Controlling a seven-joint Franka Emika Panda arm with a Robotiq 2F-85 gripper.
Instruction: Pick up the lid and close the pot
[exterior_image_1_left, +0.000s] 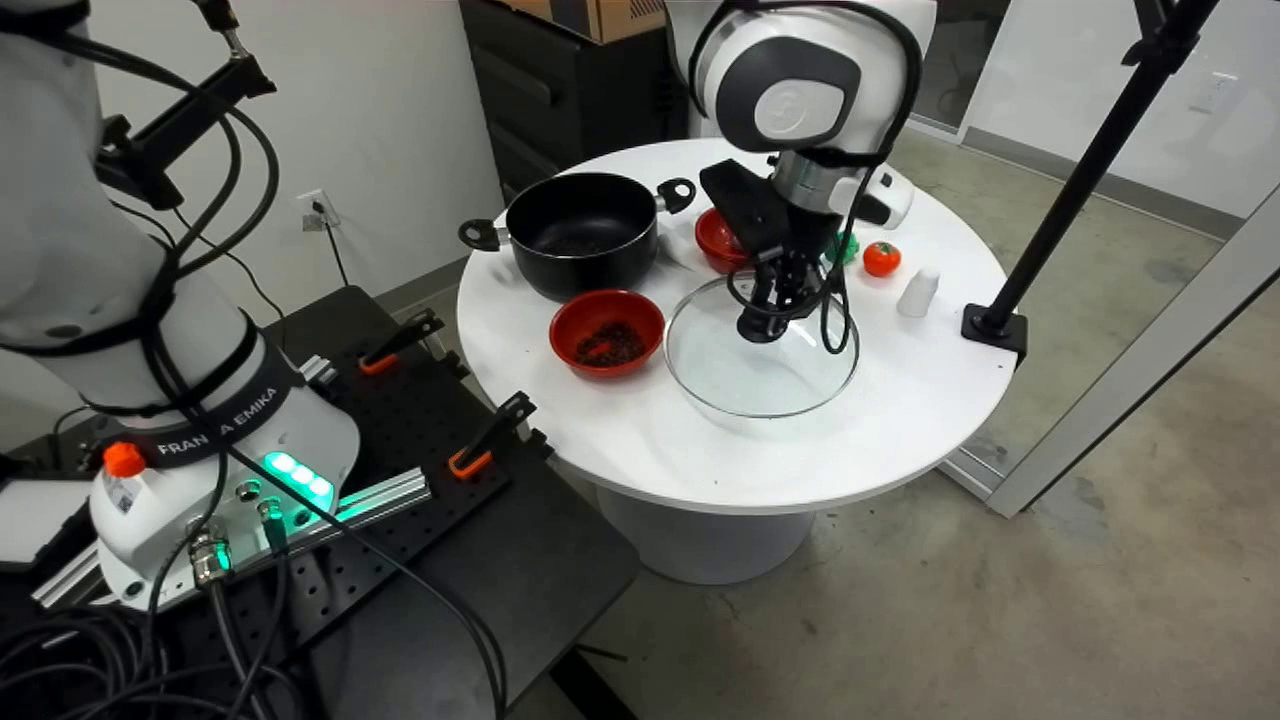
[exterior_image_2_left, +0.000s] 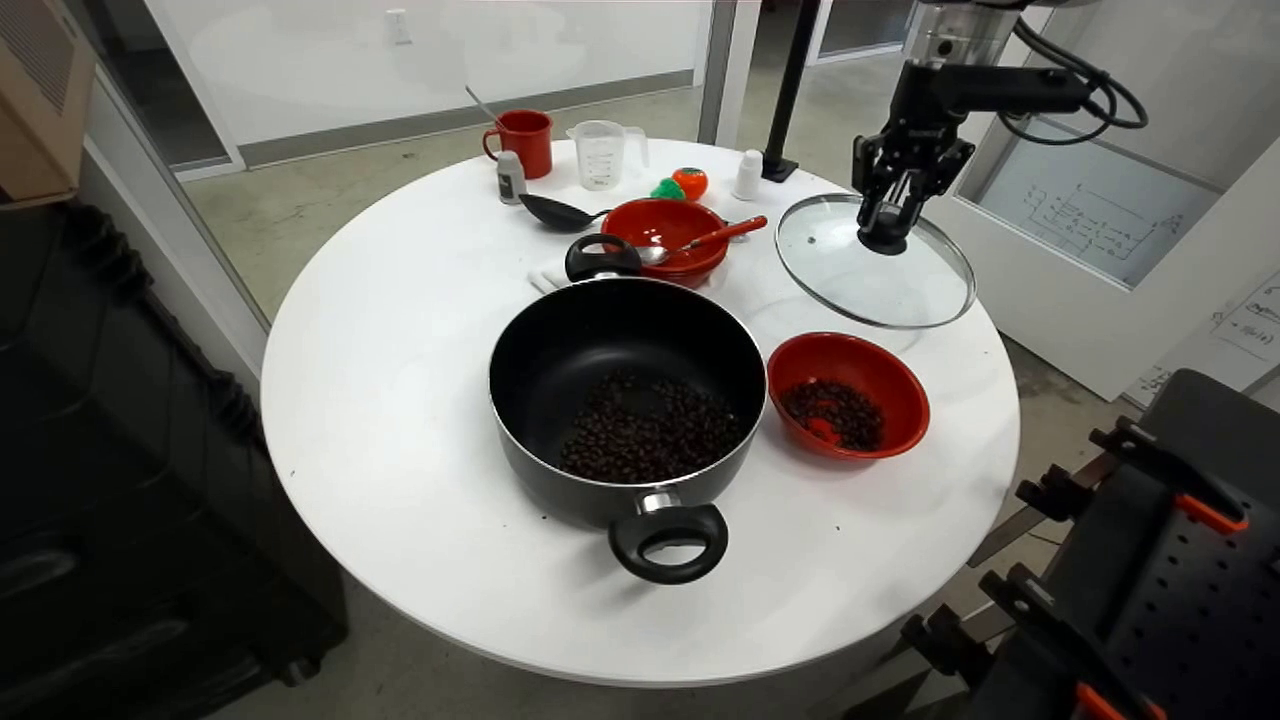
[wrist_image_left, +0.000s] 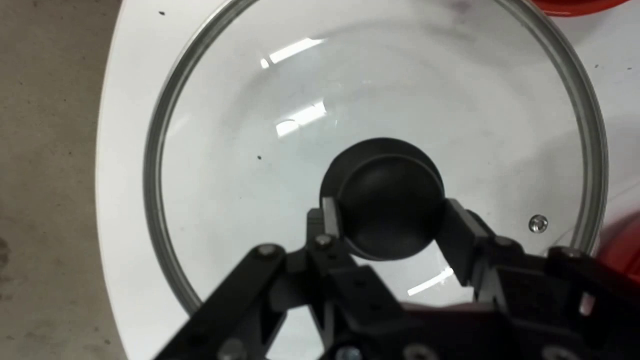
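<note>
The lid (exterior_image_1_left: 760, 378) is clear glass with a thin metal rim and black knob; it also shows in an exterior view (exterior_image_2_left: 845, 275) and fills the wrist view (wrist_image_left: 225, 125). My gripper (exterior_image_1_left: 766, 312) is over its centre. In the wrist view my fingers (wrist_image_left: 390, 215) press on both sides of the knob. The gripper (exterior_image_2_left: 888, 212) points down on the knob. The lid's rim is off the table. The black pot (exterior_image_2_left: 550, 490) stands uncovered, with dark beans inside; it also shows in an exterior view (exterior_image_1_left: 590, 275), apart from the lid.
A red bowl (exterior_image_2_left: 895, 395) with beans stands between the pot and the lid. Red bowls (exterior_image_2_left: 690, 270) with a spoon stand beside the pot's far handle. A ladle (exterior_image_2_left: 555, 213), mug (exterior_image_2_left: 525, 145), measuring cup (exterior_image_2_left: 600, 155), tomato (exterior_image_2_left: 690, 183) and white shaker (exterior_image_2_left: 748, 175) stand farther back.
</note>
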